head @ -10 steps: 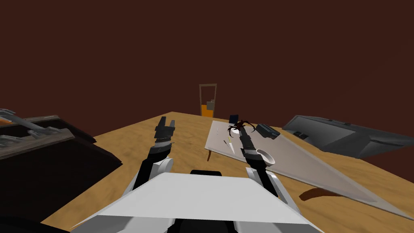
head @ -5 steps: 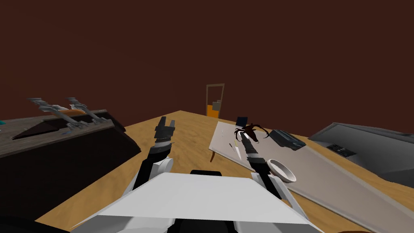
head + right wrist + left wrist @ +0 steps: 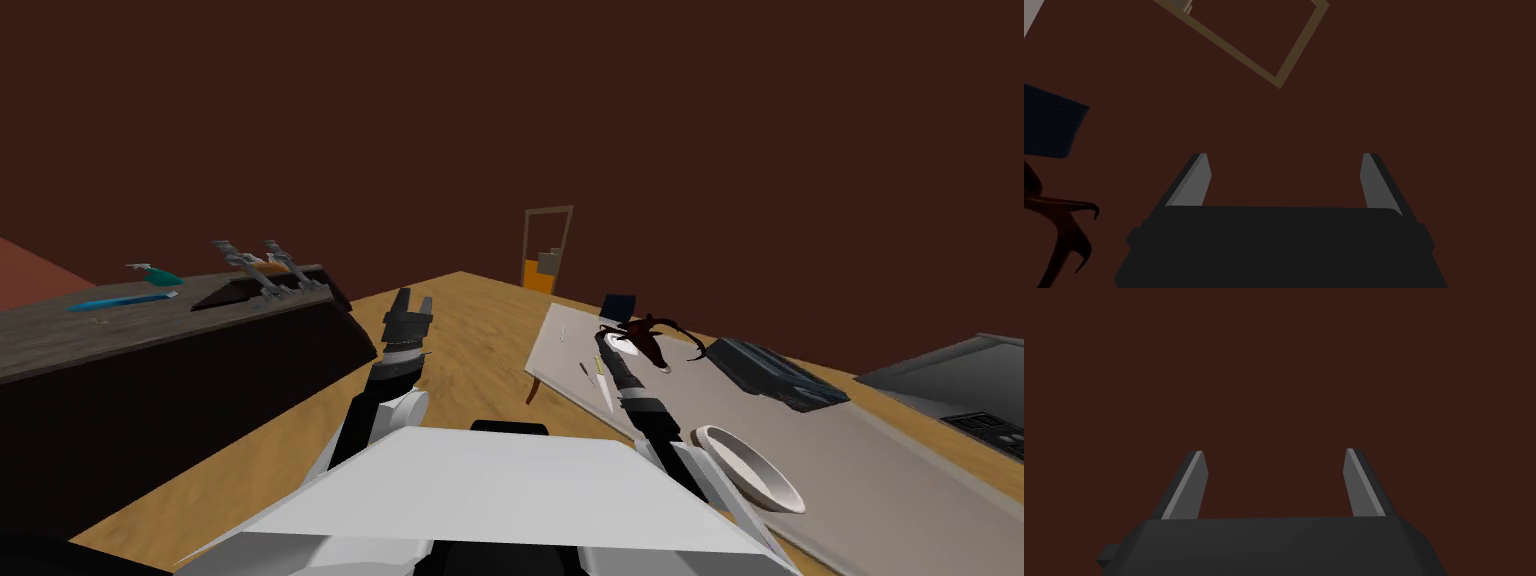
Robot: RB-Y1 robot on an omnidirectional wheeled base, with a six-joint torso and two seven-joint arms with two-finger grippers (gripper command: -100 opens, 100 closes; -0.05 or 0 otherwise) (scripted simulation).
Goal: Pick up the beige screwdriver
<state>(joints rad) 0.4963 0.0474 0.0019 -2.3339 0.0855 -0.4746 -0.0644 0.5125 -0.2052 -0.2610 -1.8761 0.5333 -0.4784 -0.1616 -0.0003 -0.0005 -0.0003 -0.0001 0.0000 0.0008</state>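
My left pincer (image 3: 411, 306) hung wide open and empty over the wooden floor (image 3: 480, 345). My right pincer (image 3: 1285, 162), equally open and empty, reached over the grey surface (image 3: 850, 460). The thin beige screwdriver (image 3: 584, 368) lay on that surface, just left of my right forearm (image 3: 632, 388).

Left gripper (image 3: 1274, 451), right gripper (image 3: 1284, 154): dark boxy bodies; each had two thin light-grey blade fingers (image 3: 1189, 488), darker outer edges. left forearm (image 3: 392, 368), right forearm (image 3: 625, 380): black, grey-banded.
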